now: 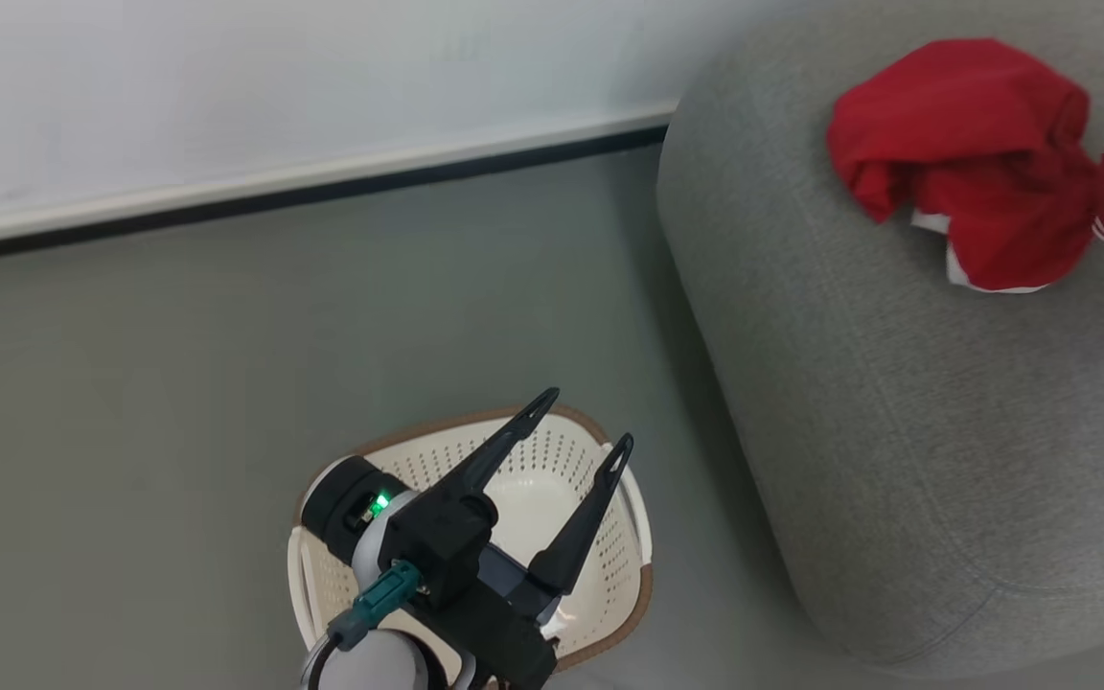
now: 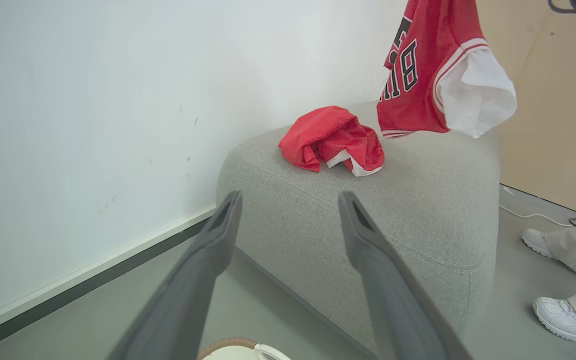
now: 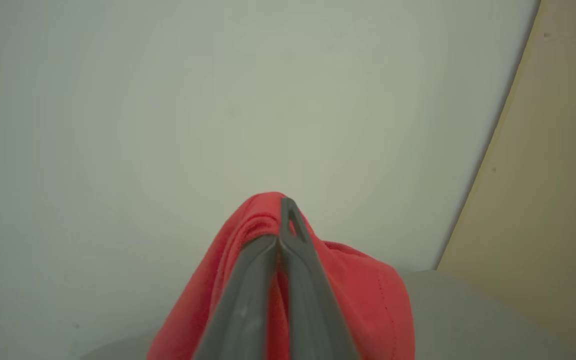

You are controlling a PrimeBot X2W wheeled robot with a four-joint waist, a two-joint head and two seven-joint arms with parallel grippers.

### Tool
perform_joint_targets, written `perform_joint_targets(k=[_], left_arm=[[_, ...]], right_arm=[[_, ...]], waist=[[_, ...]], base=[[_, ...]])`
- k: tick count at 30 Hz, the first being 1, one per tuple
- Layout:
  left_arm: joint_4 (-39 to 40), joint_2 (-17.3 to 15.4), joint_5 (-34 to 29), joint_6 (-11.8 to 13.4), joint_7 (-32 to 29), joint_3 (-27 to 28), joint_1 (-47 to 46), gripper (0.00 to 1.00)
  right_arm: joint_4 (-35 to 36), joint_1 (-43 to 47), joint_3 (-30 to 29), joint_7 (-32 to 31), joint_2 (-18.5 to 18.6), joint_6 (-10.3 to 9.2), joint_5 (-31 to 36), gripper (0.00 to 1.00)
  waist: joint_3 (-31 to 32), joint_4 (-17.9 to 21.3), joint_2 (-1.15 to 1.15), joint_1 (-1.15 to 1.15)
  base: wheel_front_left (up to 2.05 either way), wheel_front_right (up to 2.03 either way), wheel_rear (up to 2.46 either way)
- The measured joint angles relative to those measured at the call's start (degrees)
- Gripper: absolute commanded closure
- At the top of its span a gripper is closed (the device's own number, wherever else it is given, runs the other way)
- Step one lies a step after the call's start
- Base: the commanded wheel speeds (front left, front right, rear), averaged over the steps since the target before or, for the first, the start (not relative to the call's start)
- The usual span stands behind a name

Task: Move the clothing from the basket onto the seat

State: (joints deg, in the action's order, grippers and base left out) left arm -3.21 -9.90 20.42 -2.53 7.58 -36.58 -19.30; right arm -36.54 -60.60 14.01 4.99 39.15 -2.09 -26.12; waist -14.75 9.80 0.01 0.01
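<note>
Right beneath the left jaws sits the basket [image 1: 418, 460], and those jaws are spread wide, fingers [image 1: 499, 450] well apart! Ahead of them and to their right, a crumpled red garment [image 1: 969, 153] lies on the seat [image 1: 897, 431]. Over at the right jaws, the fingers [image 3: 293, 250] are pressed together, pinching a red jersey [image 2: 418, 75] that hangs below them over the seat, just beside the crumpled piece. Whether its hem touches the cushion, I cannot tell. Far right of the left jaws, a person's white shoes [image 2: 558, 310] stand on the floor [image 1: 226, 383].

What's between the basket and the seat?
Just bare grey floor: the head view shows a strip of it separating the basket from the seat, nothing lying on it.
</note>
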Motion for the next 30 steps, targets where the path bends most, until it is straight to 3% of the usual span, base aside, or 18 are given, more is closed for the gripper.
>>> perform_joint_targets(k=[6,20,21,22,23,24,25,30], left_arm=[[2.7,0.0,-0.6,0.0,-1.0,-0.4,-0.9,0.00],[4.8,-1.0,-3.5,0.0,-1.9,0.3,-7.3,0.00],[4.7,-1.0,-3.5,0.0,-1.9,0.4,-7.4,0.00],[4.2,-1.0,-3.6,0.0,-1.9,0.4,-7.6,0.00],[3.9,-1.1,-3.6,0.0,-1.9,0.4,-7.6,0.00],[3.9,-1.1,-3.6,0.0,-1.9,0.4,-7.6,0.00],[3.6,-1.4,-3.6,0.0,-1.8,0.5,-7.6,0.00],[1.8,-2.4,-3.6,0.0,-0.6,1.3,-7.5,0.00]], right_arm=[[-3.9,0.0,0.8,-0.4,-3.0,-1.99,0.5,1.00],[-11.2,-2.1,4.0,1.8,-10.6,-2.44,1.2,1.00],[-12.0,-2.2,4.3,2.2,-11.0,-2.44,1.5,0.87],[-13.1,-2.2,4.9,2.8,-11.9,-2.35,1.5,0.58],[-13.7,-2.2,5.1,3.3,-12.4,-2.23,1.5,0.50],[-13.7,-2.2,5.1,3.3,-12.4,-2.23,1.5,0.14],[-14.5,-2.2,5.7,4.1,-13.1,-1.77,1.8,0.00],[-15.7,-1.9,7.1,7.7,-14.6,0.37,2.5,0.00]], waist=[[-5.4,-2.1,0.00,0.00],[-16.2,-4.4,0.01,0.00],[-16.6,-4.4,0.01,0.00],[-17.1,-4.2,0.00,0.00],[-17.2,-4.0,0.01,0.00],[-17.2,-4.0,0.01,0.00],[-17.2,-3.6,0.01,0.00],[-15.8,-1.6,0.00,-0.01]], base=[[0.00,0.00,0.00],[0.00,0.00,0.00],[0.00,0.00,0.00],[0.00,0.00,0.00],[0.00,0.00,0.00],[0.00,0.00,0.00],[0.00,0.00,0.00],[0.00,0.00,0.00]])
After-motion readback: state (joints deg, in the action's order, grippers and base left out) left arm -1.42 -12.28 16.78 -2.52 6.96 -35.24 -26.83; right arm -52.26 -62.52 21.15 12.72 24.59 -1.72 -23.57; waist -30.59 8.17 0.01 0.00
